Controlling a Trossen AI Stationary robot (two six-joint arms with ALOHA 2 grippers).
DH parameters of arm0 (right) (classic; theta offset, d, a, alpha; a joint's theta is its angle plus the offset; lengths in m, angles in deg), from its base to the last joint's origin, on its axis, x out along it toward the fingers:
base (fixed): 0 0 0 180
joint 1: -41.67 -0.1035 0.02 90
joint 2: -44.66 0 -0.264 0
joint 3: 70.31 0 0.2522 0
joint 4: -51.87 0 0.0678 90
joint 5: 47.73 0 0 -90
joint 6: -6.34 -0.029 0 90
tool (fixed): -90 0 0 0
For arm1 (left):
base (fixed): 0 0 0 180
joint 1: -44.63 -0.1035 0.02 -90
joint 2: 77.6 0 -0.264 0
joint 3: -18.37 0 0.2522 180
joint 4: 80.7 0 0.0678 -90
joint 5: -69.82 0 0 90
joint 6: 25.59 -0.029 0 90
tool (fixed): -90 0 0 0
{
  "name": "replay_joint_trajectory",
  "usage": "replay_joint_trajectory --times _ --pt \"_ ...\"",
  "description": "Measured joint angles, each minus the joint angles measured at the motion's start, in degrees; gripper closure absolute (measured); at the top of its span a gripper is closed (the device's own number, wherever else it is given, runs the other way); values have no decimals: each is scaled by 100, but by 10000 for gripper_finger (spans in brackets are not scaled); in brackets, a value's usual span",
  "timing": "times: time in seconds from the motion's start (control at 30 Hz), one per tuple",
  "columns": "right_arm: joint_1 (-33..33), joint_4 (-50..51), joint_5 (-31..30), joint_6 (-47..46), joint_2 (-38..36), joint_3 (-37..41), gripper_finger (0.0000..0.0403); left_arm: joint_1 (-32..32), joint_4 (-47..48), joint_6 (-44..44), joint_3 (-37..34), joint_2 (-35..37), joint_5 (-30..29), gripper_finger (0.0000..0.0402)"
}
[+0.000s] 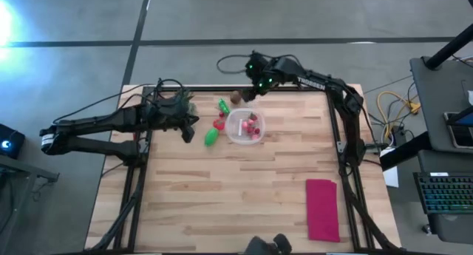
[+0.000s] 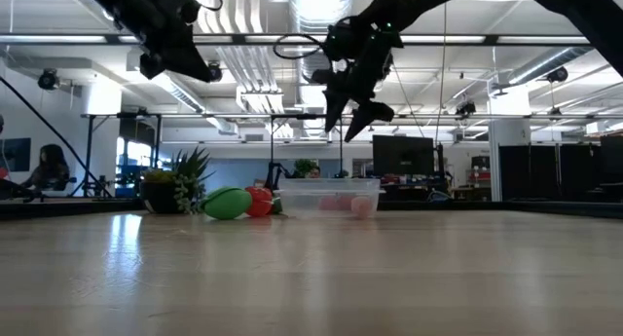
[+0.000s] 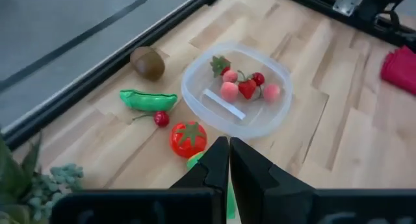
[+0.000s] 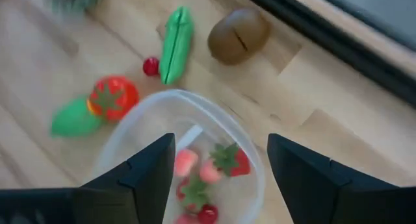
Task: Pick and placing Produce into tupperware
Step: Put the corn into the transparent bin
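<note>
The right gripper (image 4: 221, 169), jaws spread and empty, hangs over the tupperware (image 1: 244, 126), which holds small red pieces (image 3: 247, 88). Beside the tupperware on the worktop (image 1: 222, 188) lie a tomato (image 3: 188, 138), pea pod (image 3: 148, 99) and brown piece (image 3: 148, 62). The left gripper (image 3: 229, 160), closed and empty, hovers near the tomato.

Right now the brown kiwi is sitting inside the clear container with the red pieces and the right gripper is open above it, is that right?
Not quite. The brown kiwi lies on the table outside the clear container, as the right wrist view shows. The rest holds: red pieces are inside, and the right gripper is open above it.
</note>
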Motion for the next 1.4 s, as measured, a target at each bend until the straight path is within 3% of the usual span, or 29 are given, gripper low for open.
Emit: replay_joint_trajectory --times 0.5,1.07,1.23,1.4 --pt "201 -783 208 -708 8 -34 166 -88 844 -173 589 847 -129 401" --pt "570 -2307 201 -2411 15 706 165 -99 1370 -79 607 790 -229 401" --pt "520 -2028 408 -2067 -13 529 165 -99 1281 -197 607 473 -224 401" --pt "517 -490 513 -1016 -57 146 165 -155 1162 -389 607 -52 -121 401"
